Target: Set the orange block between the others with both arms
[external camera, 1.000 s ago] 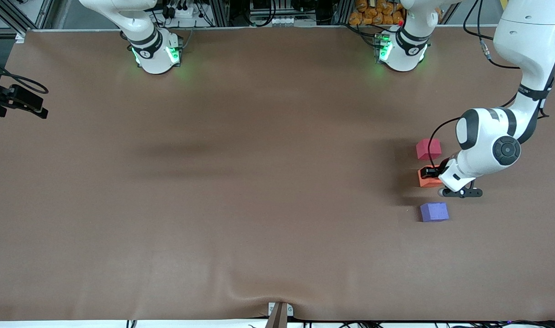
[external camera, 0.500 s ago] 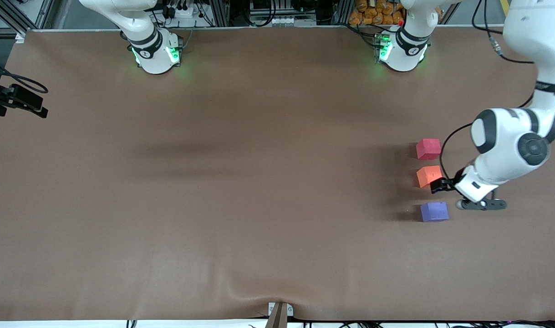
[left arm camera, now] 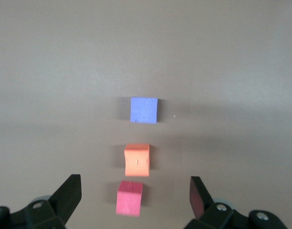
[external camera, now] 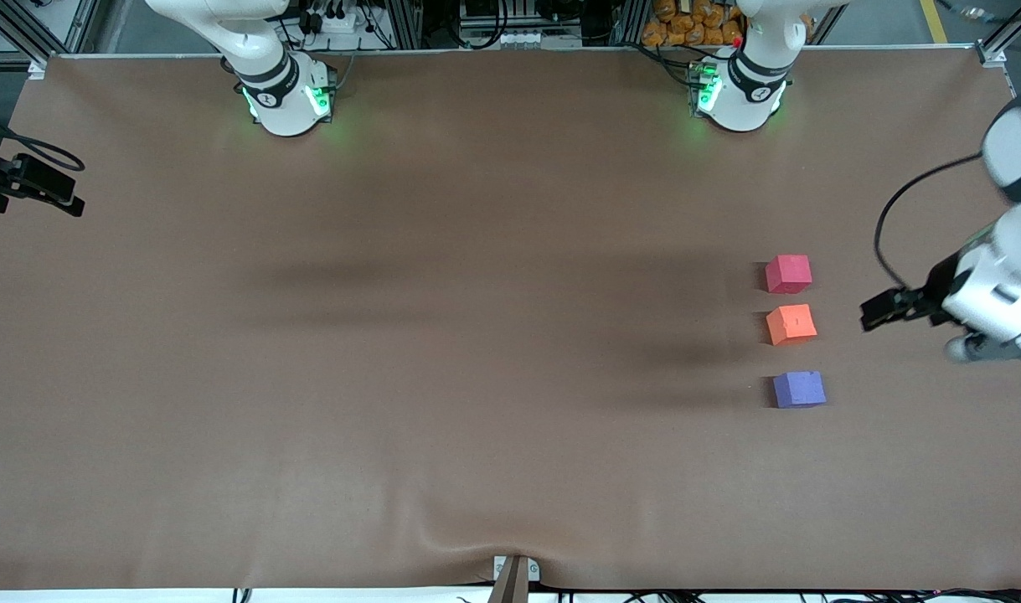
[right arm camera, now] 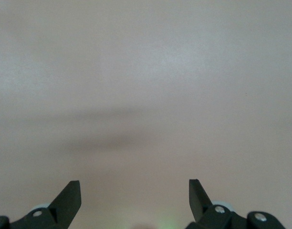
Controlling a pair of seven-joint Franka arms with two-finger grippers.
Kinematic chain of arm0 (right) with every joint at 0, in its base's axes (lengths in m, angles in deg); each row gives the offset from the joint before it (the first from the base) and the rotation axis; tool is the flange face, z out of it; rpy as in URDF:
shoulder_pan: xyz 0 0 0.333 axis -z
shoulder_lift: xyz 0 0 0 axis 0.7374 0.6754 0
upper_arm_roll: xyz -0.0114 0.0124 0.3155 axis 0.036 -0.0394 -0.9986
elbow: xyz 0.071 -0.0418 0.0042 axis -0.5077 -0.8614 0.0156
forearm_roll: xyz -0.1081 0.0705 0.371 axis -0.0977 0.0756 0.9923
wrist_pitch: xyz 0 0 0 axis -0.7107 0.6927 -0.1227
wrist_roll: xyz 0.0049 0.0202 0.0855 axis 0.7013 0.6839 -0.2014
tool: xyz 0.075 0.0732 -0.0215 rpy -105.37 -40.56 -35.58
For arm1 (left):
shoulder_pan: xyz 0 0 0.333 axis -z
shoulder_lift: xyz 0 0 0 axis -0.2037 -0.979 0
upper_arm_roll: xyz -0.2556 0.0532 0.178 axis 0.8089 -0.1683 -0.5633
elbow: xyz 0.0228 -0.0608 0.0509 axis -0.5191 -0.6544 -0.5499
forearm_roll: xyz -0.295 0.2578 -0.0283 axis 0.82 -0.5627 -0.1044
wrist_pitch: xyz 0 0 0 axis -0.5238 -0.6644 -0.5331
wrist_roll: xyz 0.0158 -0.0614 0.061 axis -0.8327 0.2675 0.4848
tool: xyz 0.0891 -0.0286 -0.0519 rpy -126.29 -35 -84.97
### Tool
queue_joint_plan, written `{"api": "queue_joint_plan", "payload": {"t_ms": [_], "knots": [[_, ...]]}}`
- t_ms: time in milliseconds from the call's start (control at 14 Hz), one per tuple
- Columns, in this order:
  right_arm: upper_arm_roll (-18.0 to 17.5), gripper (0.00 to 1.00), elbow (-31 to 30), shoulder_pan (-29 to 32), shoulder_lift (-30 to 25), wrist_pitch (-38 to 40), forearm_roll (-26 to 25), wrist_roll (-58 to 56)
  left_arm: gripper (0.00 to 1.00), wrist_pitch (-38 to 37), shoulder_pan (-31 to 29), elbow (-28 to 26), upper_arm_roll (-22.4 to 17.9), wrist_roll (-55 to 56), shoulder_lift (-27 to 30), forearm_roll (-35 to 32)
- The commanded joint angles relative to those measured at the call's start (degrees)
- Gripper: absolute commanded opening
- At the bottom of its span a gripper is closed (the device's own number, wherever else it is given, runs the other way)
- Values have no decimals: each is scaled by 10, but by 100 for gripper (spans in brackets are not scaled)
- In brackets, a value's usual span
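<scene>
Three small cubes stand in a row on the brown table (external camera: 476, 335), toward the left arm's end. The orange block (external camera: 791, 325) sits between the pinkish-red cube (external camera: 788, 274) and the purple-blue cube (external camera: 799, 389), which is the nearest to the front camera. Nothing touches any of them. My left gripper (external camera: 883, 311) hangs open and empty over bare table beside the row. Its wrist view looks down on the orange block (left arm camera: 137, 160), the red cube (left arm camera: 130, 198) and the purple cube (left arm camera: 144, 110), with the left gripper (left arm camera: 135, 186) wide apart. My right gripper (right arm camera: 134, 188) is open over bare table.
My black right gripper (external camera: 28, 188) sticks in at the right arm's end of the table. The table cover has a wrinkle at its front edge (external camera: 510, 540) above a small bracket (external camera: 513, 578). The two green-lit bases (external camera: 288, 96) (external camera: 738, 92) stand along the back edge.
My left gripper has opened, let go of the orange block and pulled up and away toward the left arm's end of the table. The orange block stays between the other two.
</scene>
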Motion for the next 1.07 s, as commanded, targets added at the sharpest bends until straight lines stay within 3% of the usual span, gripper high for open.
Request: {"api": "queue_joint_plan", "payload": {"t_ms": [0, 357, 429, 786, 1000], "knots": [[0, 100, 8, 2, -2, 7, -2, 2, 100, -86, -2, 70, 17, 10, 1, -2], [-1, 100, 7, 0, -1, 7, -1, 2, 100, -103, 2, 75, 71, 14, 44, -2], [-1, 100, 7, -1, -1, 7, -1, 2, 100, -103, 20, 75, 66, 25, 53, -6], [-1, 100, 7, -2, -1, 6, -1, 2, 100, -149, 133, 62, -83, 13, 75, 2], [-1, 100, 7, -3, 0, 6, 0, 2, 100, -154, 169, 14, -137, 8, 108, 3]]}}
